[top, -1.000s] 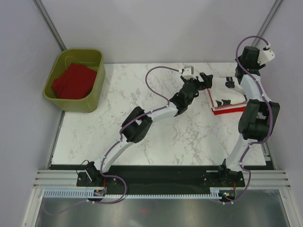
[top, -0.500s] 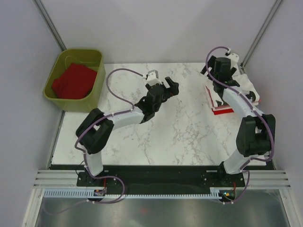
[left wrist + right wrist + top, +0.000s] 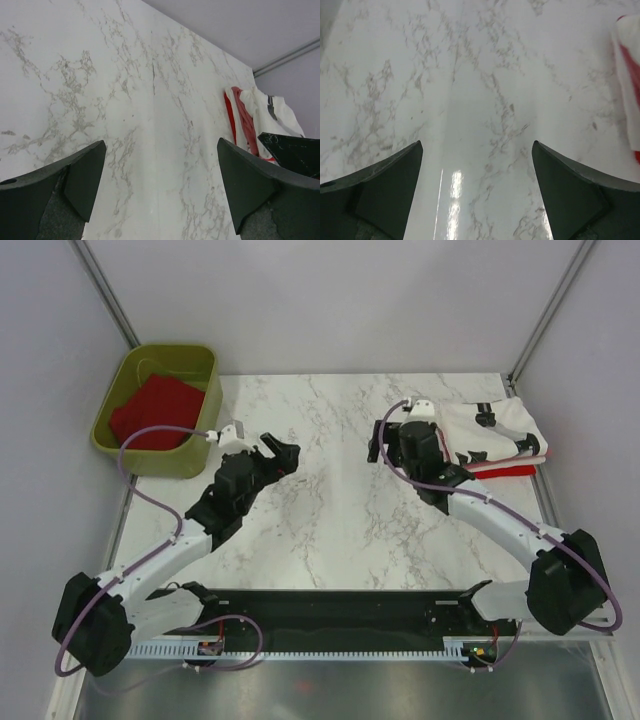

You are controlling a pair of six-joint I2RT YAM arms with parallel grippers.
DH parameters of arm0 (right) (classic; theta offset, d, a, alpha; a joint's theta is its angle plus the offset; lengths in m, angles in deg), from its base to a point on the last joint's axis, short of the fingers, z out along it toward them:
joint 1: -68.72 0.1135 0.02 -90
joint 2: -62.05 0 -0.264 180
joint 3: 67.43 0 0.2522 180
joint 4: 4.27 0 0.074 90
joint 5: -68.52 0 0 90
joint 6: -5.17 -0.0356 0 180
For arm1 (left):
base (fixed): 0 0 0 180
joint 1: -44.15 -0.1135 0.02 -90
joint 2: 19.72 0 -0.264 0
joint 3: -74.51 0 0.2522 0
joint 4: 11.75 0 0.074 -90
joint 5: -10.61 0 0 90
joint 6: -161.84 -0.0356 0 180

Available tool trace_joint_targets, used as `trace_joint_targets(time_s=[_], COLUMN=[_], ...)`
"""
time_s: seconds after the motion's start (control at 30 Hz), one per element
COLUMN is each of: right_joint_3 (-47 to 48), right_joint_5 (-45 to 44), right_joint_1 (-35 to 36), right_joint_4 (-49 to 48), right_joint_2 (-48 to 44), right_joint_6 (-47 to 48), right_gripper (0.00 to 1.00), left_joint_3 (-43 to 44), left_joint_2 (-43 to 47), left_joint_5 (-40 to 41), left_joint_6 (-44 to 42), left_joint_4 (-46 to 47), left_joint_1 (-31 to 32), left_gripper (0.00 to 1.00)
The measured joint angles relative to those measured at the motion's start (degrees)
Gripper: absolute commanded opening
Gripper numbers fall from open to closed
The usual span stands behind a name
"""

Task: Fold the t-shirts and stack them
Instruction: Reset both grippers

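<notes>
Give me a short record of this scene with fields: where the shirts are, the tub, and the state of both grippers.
stack: white t-shirt with black marks lying over a bright red t-shirt, far right of the marble table
tub: olive-green plastic tub at the table's far left corner, holding a crumpled red t-shirt
left gripper: open, empty, over bare marble
right gripper: open, empty, just left of the stack

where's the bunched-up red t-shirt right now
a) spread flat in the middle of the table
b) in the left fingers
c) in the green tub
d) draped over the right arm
C: the red t-shirt lies crumpled inside the olive-green tub, which stands at the far left corner of the table.
</notes>
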Motion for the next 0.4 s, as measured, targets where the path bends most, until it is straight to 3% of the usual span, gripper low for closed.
trace_joint_targets(time_s=[0.17, 0.4], right_joint_3=[-10.56, -18.82], right_joint_5=[0.02, -1.14], right_joint_1=[8.09, 7.85], right_joint_4=[-2.51, -6.14], right_joint_2=[-4.24, -10.58], right_joint_6=[-0.04, -0.09], right_gripper=[0.98, 0.98], left_joint_3=[-10.01, -15.82], left_joint_2=[5.55, 5.40], left_joint_5=[-1.40, -1.49], left_joint_6=[-1.90, -5.01], left_joint_4=[-0.59, -0.07], left_joint_1=[0.28, 0.26], left_gripper=[1.00, 1.00])
